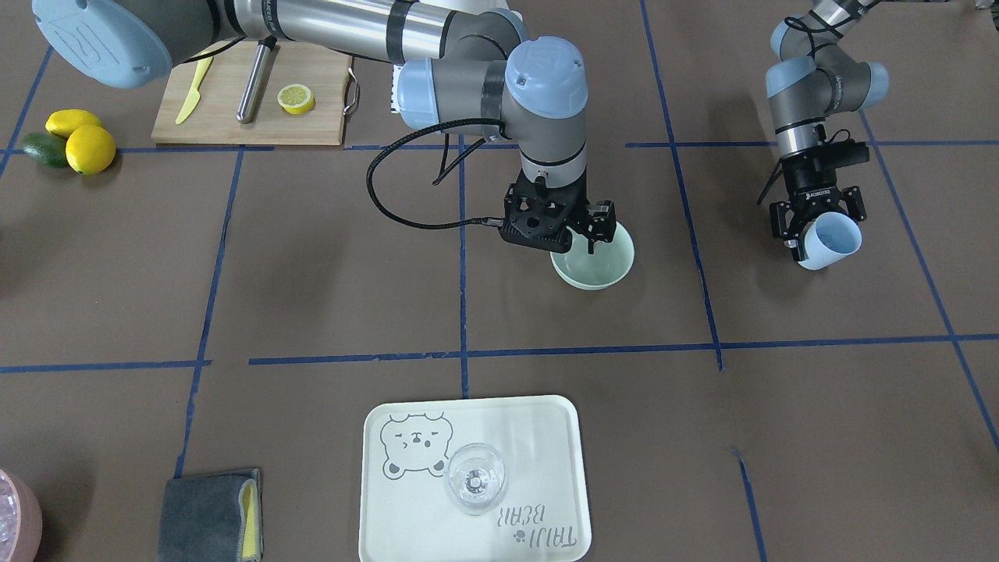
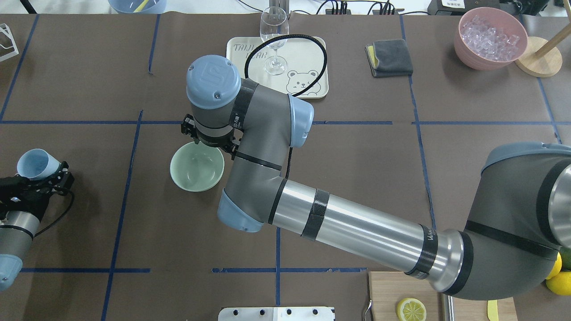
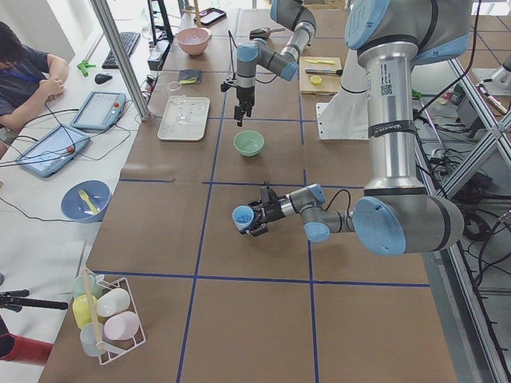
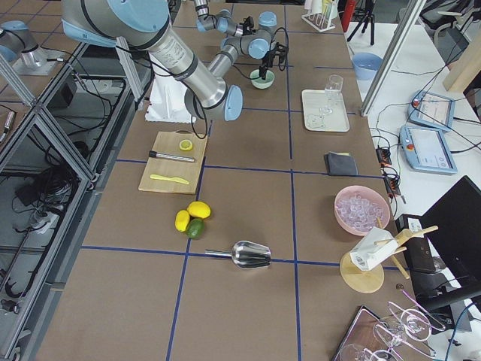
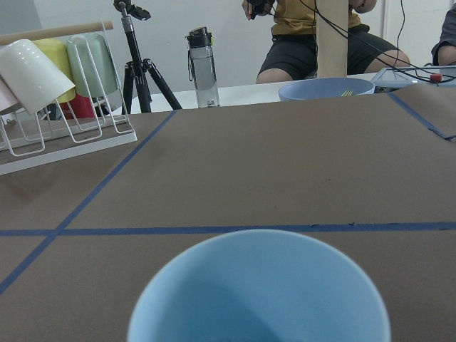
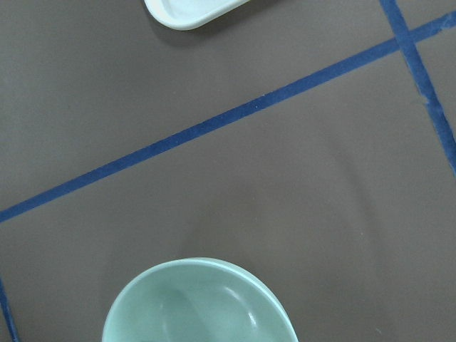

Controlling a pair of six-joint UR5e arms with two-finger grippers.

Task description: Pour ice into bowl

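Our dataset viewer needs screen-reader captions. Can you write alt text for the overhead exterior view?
The right arm reaches across the brown table, its wrist above the far rim of an empty mint-green bowl. At the left edge, the left tool is open around an upright light blue cup; a pink container of ice sits top right.

A robotics lab dressed up as a kitchen. The worktop [image 1: 312,257] is brown paper marked into a grid with blue tape [image 1: 462,312], and two industrial arms, the right arm [image 2: 357,227] and the left arm [image 2: 13,223], work over it inside an aluminium frame [image 3: 120,56]. Beside it sit teach pendants [image 3: 97,109], a keyboard [image 3: 126,44], a camera tripod [image 5: 139,50] and a seated operator [image 3: 28,68]. The cutting board [image 1: 234,101] and lemons [image 1: 90,148] read as props.
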